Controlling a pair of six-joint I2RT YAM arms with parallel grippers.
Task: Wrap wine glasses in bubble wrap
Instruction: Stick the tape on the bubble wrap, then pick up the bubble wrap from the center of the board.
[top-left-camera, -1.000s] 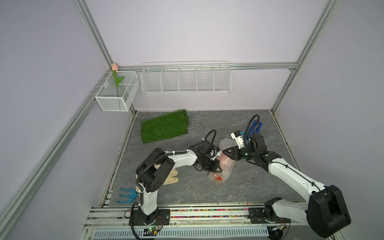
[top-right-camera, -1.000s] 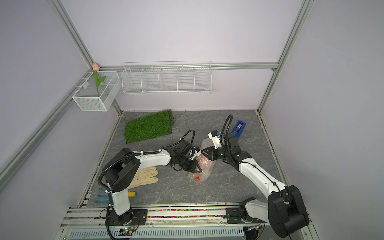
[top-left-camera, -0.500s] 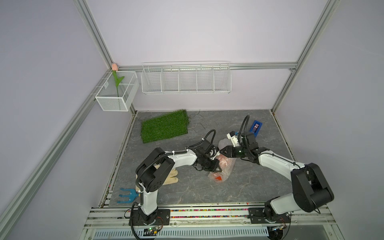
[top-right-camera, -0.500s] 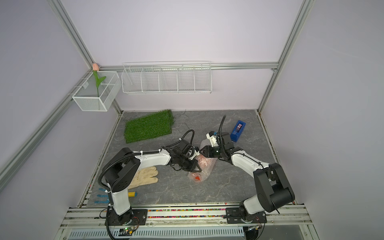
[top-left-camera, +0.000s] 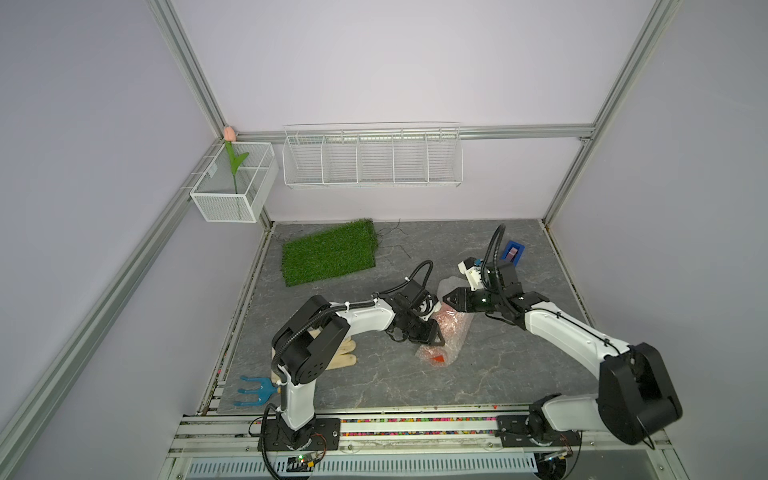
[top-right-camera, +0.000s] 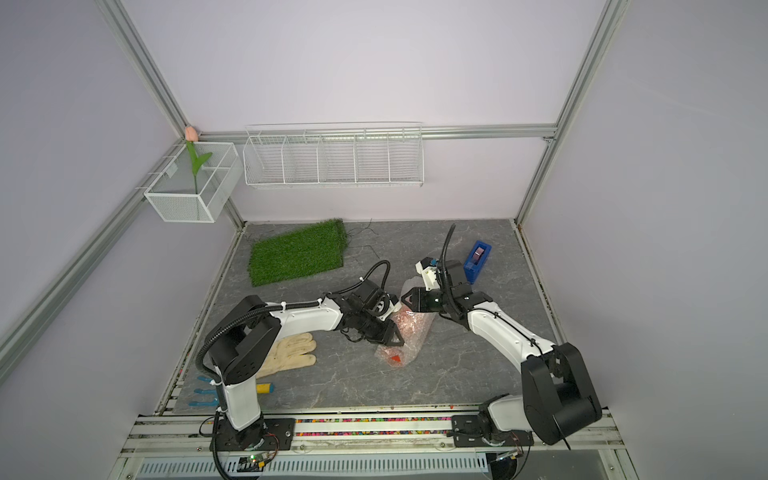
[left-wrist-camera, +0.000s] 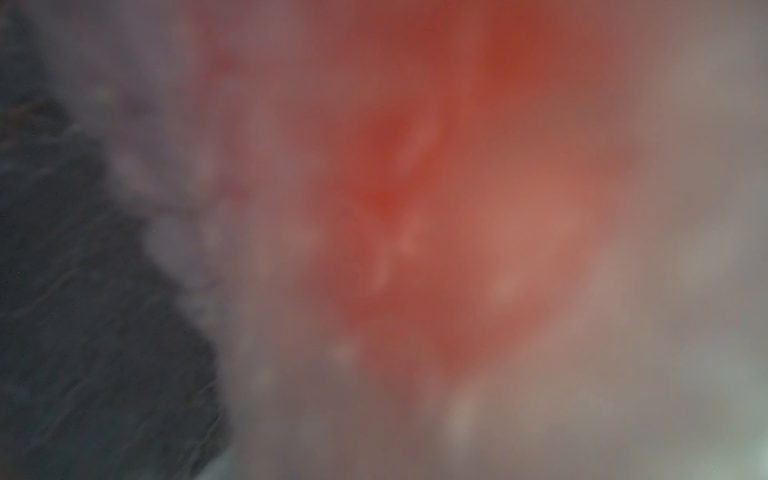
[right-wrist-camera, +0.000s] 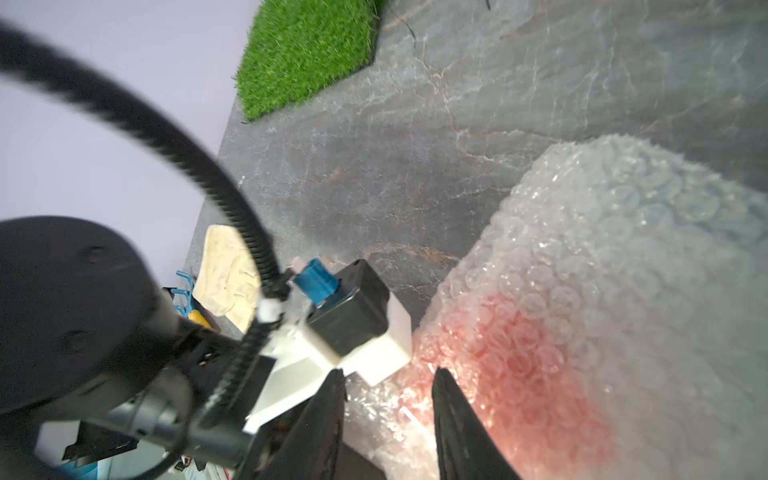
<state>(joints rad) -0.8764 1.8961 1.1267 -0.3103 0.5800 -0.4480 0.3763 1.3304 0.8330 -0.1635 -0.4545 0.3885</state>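
Goblet (top-left-camera: 436, 358): mid-table (top-left-camera: 498, 374), rolled inside the bubble wrap (top-left-camera: 455, 328); red shows through at the near end.
Changed: right arm's elbow has swung back out; bundle and left arm haven't shifted.
Means: roll looks done, probably securing next.
Left gripper (top-left-camera: 434, 337): against the bundle's side, can't tell its gap, wrist view all blur.
Right gripper (right-wrist-camera: 388, 374): jaws part-open at the roll's far end, nothing visibly pinched.
Text: none legible, blue tape dispenser (top-left-camera: 513, 253) included.

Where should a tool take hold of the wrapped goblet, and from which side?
Across the cup of the goblet, the wide red middle of the bubble wrap roll, coming from above. It lies on its side on the table, its top exposed; the far end looks empty.
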